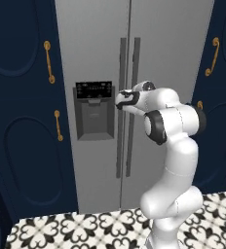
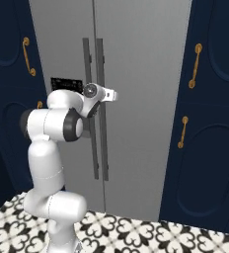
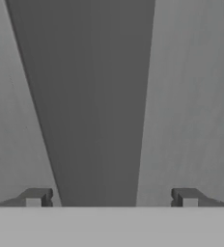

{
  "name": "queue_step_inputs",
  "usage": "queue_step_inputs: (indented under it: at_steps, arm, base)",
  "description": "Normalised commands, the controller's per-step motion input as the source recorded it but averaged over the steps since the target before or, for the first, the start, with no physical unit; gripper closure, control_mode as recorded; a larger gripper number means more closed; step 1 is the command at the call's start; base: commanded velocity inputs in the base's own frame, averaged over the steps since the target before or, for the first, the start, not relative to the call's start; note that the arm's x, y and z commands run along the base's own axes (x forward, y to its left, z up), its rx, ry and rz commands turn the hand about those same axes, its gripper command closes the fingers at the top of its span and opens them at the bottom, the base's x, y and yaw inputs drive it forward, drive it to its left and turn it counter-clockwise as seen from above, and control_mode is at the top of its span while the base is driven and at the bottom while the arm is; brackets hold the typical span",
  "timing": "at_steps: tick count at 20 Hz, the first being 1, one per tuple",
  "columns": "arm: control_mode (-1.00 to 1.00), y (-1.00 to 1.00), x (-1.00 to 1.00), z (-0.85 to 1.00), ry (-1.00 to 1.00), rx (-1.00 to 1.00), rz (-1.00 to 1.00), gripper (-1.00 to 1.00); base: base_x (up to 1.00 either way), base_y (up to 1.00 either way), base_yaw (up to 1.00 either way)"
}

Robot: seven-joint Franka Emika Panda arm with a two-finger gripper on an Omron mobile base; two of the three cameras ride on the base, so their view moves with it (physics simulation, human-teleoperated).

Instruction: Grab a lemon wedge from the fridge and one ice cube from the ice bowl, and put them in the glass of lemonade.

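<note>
My pincer [image 3: 111, 198] stands released, its two dark fingertips [image 3: 35, 198] spread wide on either side of a dark vertical bar handle [image 3: 97, 106] of the fridge [image 1: 95, 44]. In the hand view the handle runs up between the tips, broad and dark against the paler grey of the door, and neither tip touches it; I cannot tell how near the tips stand to the door face behind.

From the left base view my white arm [image 1: 176, 146] rises from the patterned black-and-white floor [image 1: 81, 228] and bends forward at shoulder height, the hand reaching level toward the pair of long handles at the seam of the two doors. The pincer sits at the right-hand handle, just to the right of the black dispenser panel [image 1: 94, 109] set in the left door. In the right base view the same hand [image 2: 99, 96] presses close to the two handles [image 2: 97, 108], at about their upper middle.

Both fridge doors are shut and flush. Navy cabinets [image 1: 22, 97] with gold handles [image 1: 48, 62] flank the fridge on both sides, their doors closed as well.
</note>
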Motion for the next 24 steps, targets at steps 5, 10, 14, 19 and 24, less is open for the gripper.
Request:
queue_step_inputs:
  at_steps: [5,10,14,19,24]
  arm:
    - [-1.0,0.0,0.56,-0.08,0.0,0.0,0.0,1.0]
    - [-1.0,0.0,0.08,0.02,0.06,0.0,0.0,1.0]
    - [-1.0,-0.14,-0.66,0.19,0.16,0.0,0.0,1.0]
    - [-1.0,-0.29,-0.93,0.16,0.23,0.0,0.0,1.0]
    - [-1.0,-0.36,-0.89,0.17,0.29,0.0,0.0,1.0]
  base:
    - [0.0,0.0,0.0]
    - [0.0,0.0,0.0]
    - [0.0,0.0,0.0]
    - [0.0,0.0,0.0]
    - [0.0,0.0,0.0]
